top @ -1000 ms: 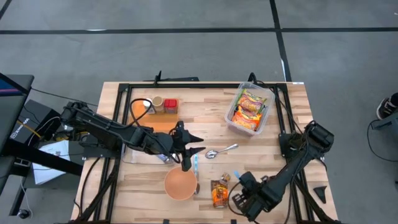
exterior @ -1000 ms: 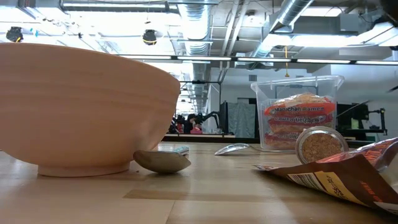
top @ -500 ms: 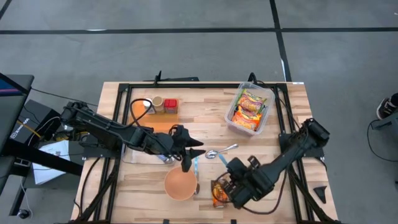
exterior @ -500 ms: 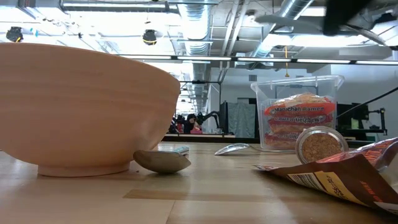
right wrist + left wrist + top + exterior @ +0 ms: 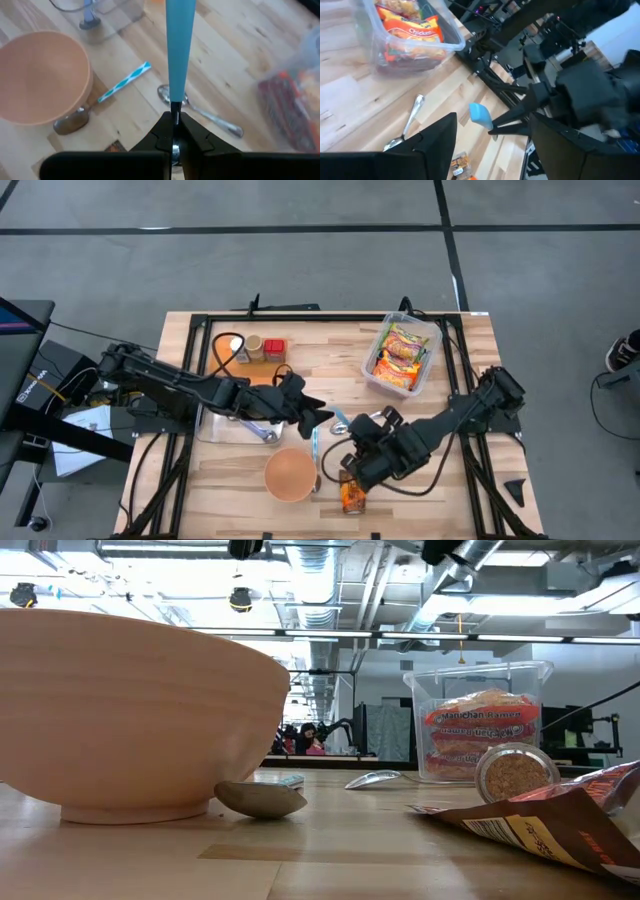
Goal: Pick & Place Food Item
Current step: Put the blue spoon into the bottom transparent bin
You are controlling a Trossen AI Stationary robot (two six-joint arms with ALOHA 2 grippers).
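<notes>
Since the earlier frames we note the right arm has swung up from the lower right edge toward the table's middle, and the left gripper has spread its fingers.

High view: we find the left gripper (image 5: 312, 412) just left of centre, fingers apart and holding nothing. The right gripper (image 5: 352, 448) sits lower centre, right of the bowl (image 5: 290, 475). A blue-handled spoon (image 5: 314, 452) lies between the bowl and the right gripper; a metal spoon (image 5: 340, 426) lies just above. The food packet (image 5: 351, 495) rests at lower centre, partly under the right arm. A clear bin (image 5: 429, 360) of noodle packs occupies the upper right; two jars (image 5: 264, 348) stand upper left.

Low view: the bowl (image 5: 130, 715) fills the left half of the frame, a spoon bowl (image 5: 261, 799) touching its foot. The bin (image 5: 480, 735) stands right of centre with a jar lid (image 5: 515, 773) before it, and the packet (image 5: 560, 822) lies lower right. The right gripper's fingertips show at the top edge.

Left wrist view: both dark fingers (image 5: 432, 145) stand apart with nothing between them. A blue tool (image 5: 480, 114) shows at centre, the bin (image 5: 415, 37) upper left, the metal spoon (image 5: 410, 120) below it.

Right wrist view: the right gripper (image 5: 175, 127) is clamped on a blue tool (image 5: 179, 47) running up the frame's centre. The bowl (image 5: 42, 75) sits at left, the blue-handled spoon (image 5: 107, 92) beside it, the metal spoon (image 5: 200, 110) at centre right.
</notes>
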